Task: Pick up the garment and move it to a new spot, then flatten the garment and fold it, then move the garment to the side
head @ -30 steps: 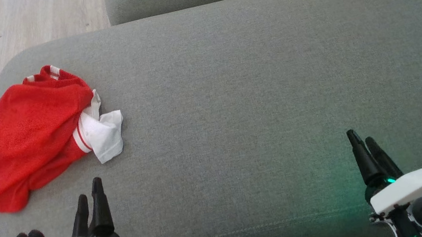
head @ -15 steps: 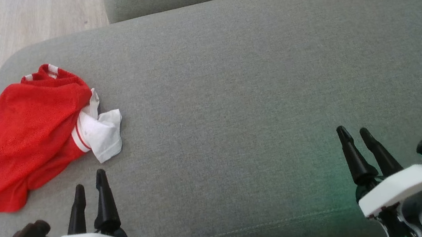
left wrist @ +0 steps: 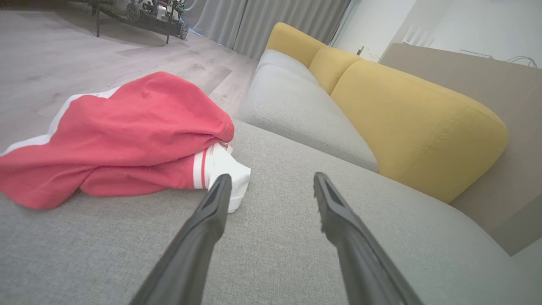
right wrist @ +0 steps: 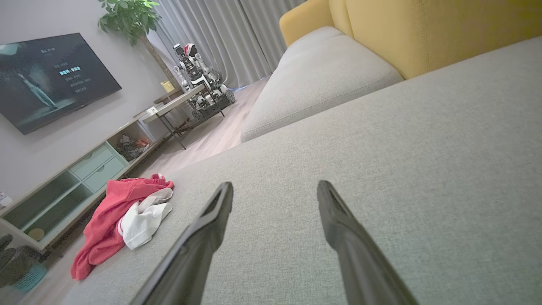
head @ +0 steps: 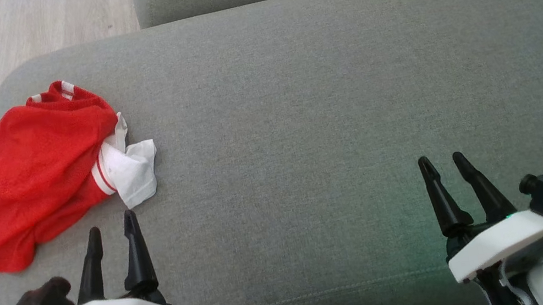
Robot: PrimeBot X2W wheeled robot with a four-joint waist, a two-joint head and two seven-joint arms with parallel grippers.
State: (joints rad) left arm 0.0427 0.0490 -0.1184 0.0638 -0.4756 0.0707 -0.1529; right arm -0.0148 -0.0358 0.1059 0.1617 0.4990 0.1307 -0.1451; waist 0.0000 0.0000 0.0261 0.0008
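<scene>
The left gripper [head: 110, 221] stood wide and empty, just short of the crumpled red and white garment [head: 39, 165] at the left end of the grey sofa seat [head: 296, 103]. The right gripper [head: 439, 157], also wide and empty, was well apart from it.

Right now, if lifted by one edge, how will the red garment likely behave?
Probably floppy: the garment lies crumpled in soft folds, so it should drape. Likely light, being thin cloth. It sits at the edge of the couch cushion, so a push might slide it off.
</scene>
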